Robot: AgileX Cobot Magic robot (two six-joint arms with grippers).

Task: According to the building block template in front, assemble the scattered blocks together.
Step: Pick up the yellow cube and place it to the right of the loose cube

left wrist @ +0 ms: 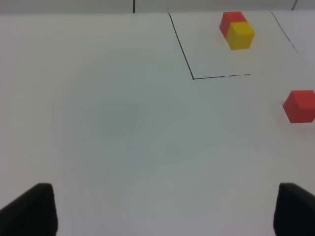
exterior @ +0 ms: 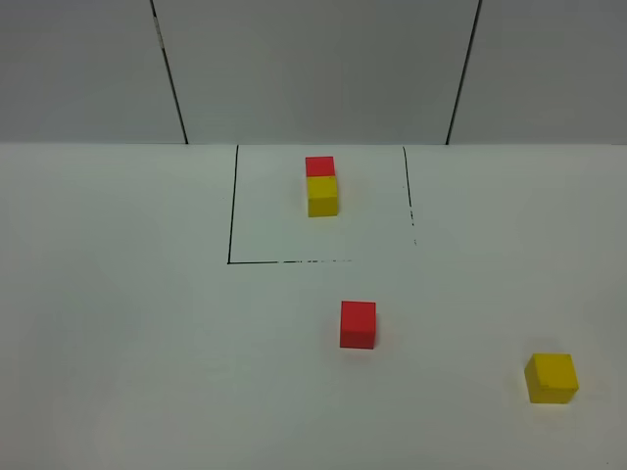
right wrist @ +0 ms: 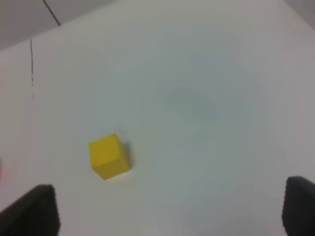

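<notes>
My left pincer (left wrist: 167, 211) and right pincer (right wrist: 170, 209) both gape empty. The matte red cube (exterior: 358, 324) sits on the white surface (exterior: 118, 343) near the black-outlined red-and-yellow template pair (exterior: 321, 186); the matte yellow cube (exterior: 552, 378) lies well apart, skewed. Closing across its corners could spin it away.

Lab test bench, white tabletop (exterior: 118, 343), grey panelled wall (exterior: 313, 69)

Matte red cube (exterior: 358, 324), smooth table (exterior: 118, 343)

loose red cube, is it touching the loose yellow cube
No, bare table separates the loose red cube from the loose yellow cube farther right.
</notes>
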